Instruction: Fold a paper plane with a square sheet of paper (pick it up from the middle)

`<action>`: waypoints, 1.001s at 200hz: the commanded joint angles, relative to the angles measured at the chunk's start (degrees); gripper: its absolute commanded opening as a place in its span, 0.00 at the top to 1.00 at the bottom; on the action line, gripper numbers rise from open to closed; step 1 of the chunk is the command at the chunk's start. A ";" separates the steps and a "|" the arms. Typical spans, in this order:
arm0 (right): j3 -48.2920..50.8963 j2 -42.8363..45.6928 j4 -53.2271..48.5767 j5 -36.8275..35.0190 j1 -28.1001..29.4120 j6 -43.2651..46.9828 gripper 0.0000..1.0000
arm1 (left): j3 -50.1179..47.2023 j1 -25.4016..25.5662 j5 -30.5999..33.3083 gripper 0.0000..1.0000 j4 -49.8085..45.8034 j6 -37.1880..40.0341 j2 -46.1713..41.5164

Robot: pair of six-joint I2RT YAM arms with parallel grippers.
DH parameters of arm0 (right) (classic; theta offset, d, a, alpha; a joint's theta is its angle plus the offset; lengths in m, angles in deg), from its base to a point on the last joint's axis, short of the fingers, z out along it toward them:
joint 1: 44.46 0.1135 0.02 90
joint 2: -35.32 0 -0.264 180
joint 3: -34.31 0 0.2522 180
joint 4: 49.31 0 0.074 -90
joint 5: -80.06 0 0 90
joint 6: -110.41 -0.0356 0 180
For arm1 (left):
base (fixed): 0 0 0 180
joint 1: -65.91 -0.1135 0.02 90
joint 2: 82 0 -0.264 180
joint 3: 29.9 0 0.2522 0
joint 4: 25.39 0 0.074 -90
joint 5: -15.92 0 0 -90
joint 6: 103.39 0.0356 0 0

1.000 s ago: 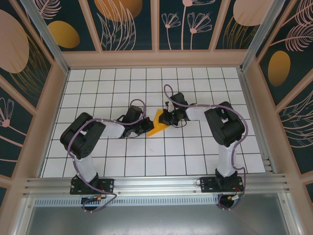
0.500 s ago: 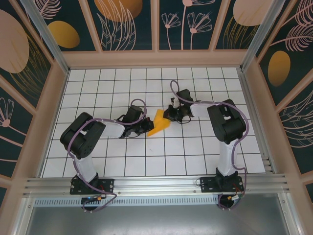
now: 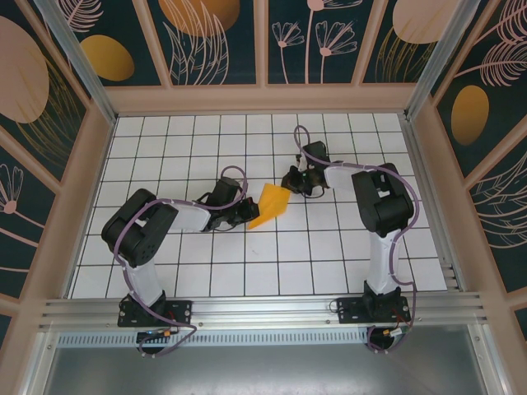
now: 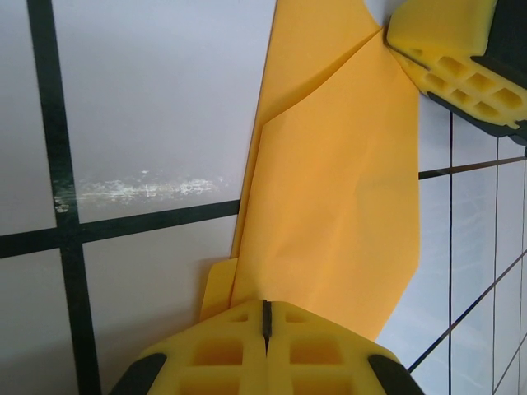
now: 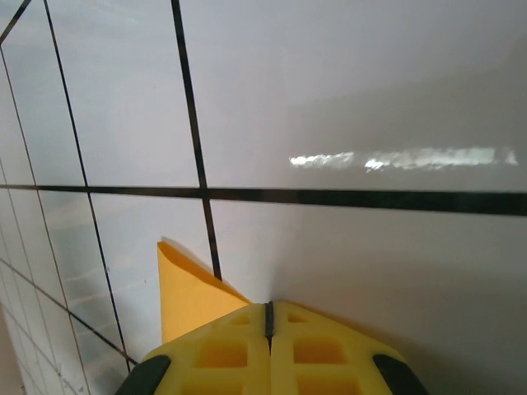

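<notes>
Light, floppy, easily torn paper sheet is held at one end by the closed left gripper while the closed right gripper slides along the other; holds near creases are judged firmest.

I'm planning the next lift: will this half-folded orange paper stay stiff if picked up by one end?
Probably floppy: the paper looks thin, though its doubled folds may stiffen it slightly. Likely very light, so it could slide on the glossy tiles when nudged.
</notes>
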 commanded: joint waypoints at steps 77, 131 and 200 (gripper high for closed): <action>4.24 11.96 0.21 -6.65 4.63 0.61 0.94 | -1.95 -0.13 3.79 1.00 -10.96 0.73 3.39; 8.60 9.72 8.34 -0.86 9.33 -6.03 0.95 | -1.78 -0.15 3.79 1.00 -10.70 0.52 3.16; 8.48 4.85 11.38 0.60 11.23 -8.41 0.97 | -1.87 -0.17 3.62 1.00 -10.34 0.38 3.19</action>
